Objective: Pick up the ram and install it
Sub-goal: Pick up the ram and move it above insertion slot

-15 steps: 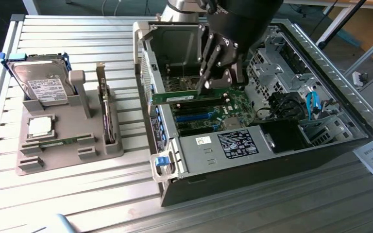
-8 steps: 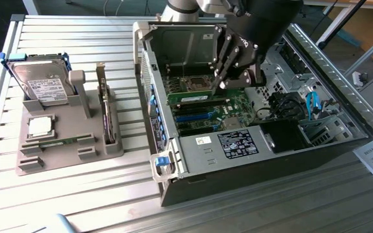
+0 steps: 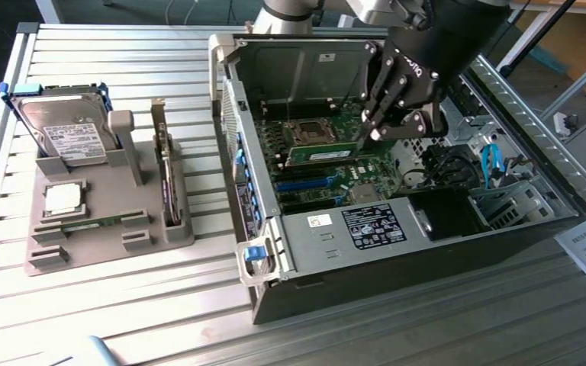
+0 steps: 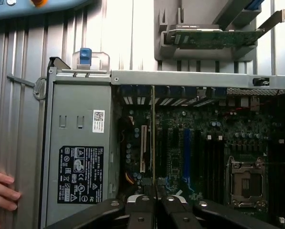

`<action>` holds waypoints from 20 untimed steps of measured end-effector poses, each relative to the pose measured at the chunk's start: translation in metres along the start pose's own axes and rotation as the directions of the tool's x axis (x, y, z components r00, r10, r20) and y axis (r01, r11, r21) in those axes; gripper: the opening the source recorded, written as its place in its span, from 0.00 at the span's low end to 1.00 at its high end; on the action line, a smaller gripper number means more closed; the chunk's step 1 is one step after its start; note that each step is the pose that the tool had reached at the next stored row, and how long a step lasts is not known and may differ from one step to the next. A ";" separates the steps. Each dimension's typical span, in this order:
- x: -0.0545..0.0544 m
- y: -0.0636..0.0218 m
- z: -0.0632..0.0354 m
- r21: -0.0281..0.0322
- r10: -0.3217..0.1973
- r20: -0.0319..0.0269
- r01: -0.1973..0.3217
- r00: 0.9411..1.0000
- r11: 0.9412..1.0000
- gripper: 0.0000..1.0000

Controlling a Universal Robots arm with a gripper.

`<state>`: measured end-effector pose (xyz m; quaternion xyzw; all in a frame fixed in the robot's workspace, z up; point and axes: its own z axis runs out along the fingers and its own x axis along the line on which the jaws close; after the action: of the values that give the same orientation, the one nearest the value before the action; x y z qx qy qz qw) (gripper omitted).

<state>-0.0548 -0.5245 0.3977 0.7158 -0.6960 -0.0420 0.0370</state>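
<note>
Wrist view: gripper [image 4: 154, 187] clamped on the ram [image 4: 153, 133], edge-on over the motherboard [image 4: 214, 143]; black label [image 4: 80, 174] unreadable.

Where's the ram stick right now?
The ram is pinched in the gripper inside the open computer case, over the motherboard next to the processor socket.

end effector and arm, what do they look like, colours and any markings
The end effector is black, with jointed link-bar fingers pinned by round silver-grey bolts. White lettering runs along its body. The arm above it is pale grey with a rounded joint.
</note>
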 end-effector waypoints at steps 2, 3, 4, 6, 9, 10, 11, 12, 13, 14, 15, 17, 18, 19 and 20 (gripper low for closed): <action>0.001 -0.0051 -0.0006 -0.001 0.000 0.000 0.000 1.000 1.000 0.12; 0.001 -0.0079 -0.0009 -0.002 0.000 0.000 0.000 1.000 1.000 0.12; 0.002 -0.0121 -0.0014 -0.003 0.000 0.000 0.000 1.000 1.000 0.12; 0.003 -0.0186 -0.0021 -0.005 0.000 0.000 0.000 1.000 1.000 0.12; 0.005 -0.0297 -0.0034 -0.008 0.000 0.000 0.000 1.000 1.000 0.12; 0.006 -0.0324 -0.0037 -0.009 0.000 0.000 0.000 1.000 1.000 0.12; 0.006 -0.0347 -0.0039 -0.009 0.000 0.000 0.000 1.000 1.000 0.12; 0.007 -0.0371 -0.0042 -0.010 0.000 0.000 0.000 1.000 1.000 0.12; 0.007 -0.0400 -0.0046 -0.011 0.000 0.000 0.000 1.000 1.000 0.12; 0.008 -0.0427 -0.0049 -0.012 0.000 0.000 0.000 1.000 1.000 0.12; 0.009 -0.0485 -0.0055 -0.013 0.000 0.000 0.000 1.000 1.000 0.12; 0.010 -0.0554 -0.0063 -0.015 0.000 0.000 0.000 1.000 1.000 0.12; 0.011 -0.0575 -0.0065 -0.015 0.000 0.000 0.000 1.000 1.000 0.12; 0.011 -0.0585 -0.0066 -0.015 0.000 0.000 0.000 1.000 1.000 0.12; 0.011 -0.0585 -0.0066 -0.015 0.000 0.001 0.000 1.000 1.000 0.12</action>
<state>0.0043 -0.5339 0.3977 0.7155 -0.6958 -0.0475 0.0423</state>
